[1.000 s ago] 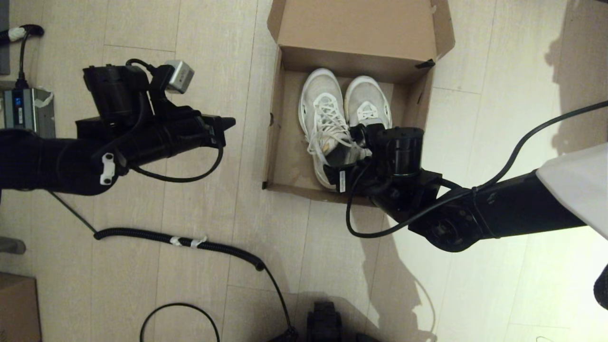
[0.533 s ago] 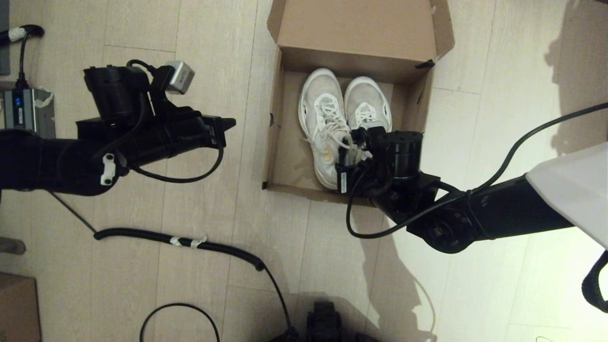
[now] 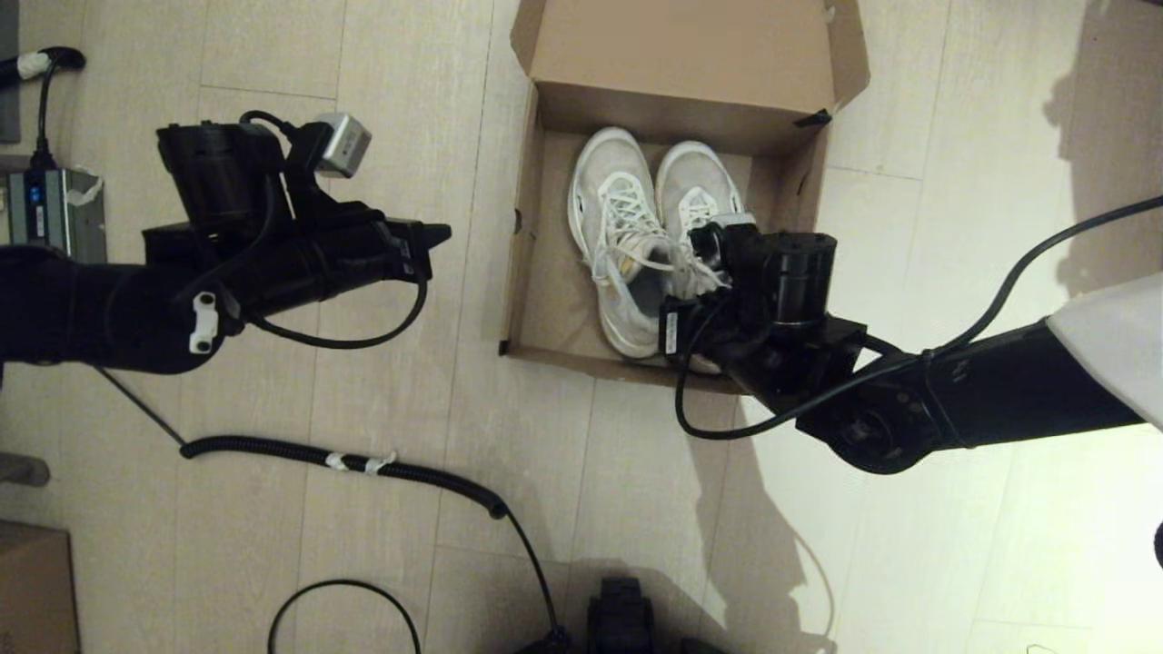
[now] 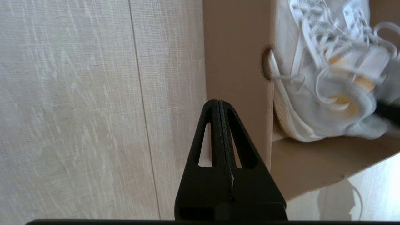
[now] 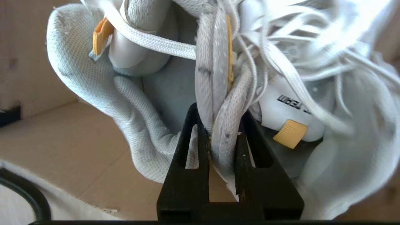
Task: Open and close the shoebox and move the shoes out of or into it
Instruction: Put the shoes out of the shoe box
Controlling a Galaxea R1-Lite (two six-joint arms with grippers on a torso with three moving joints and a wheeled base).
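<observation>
The shoebox (image 3: 531, 272) sat on the pale plank floor (image 3: 391, 509) with its hinged lid (image 3: 681, 45) thrown back on the far side, a strip of black tape at its far right corner. The shoes (image 3: 627, 236) lay side by side inside it, toes to the far wall, with bare cardboard between the left shoe and the box's left wall.

The right claw (image 5: 220, 125) reached in over the near right edge of the box and was clenched on the inner collars of both shoes, pinched together between its fingers (image 5: 195, 131). Loose laces spilled across them.

The left claw (image 4: 218, 104) hung outside the box just beside its left wall, fingers pressed flat together and gripping nothing. A coiled black cable (image 3: 363, 463) lay on the floor well apart from the box's near edge.
</observation>
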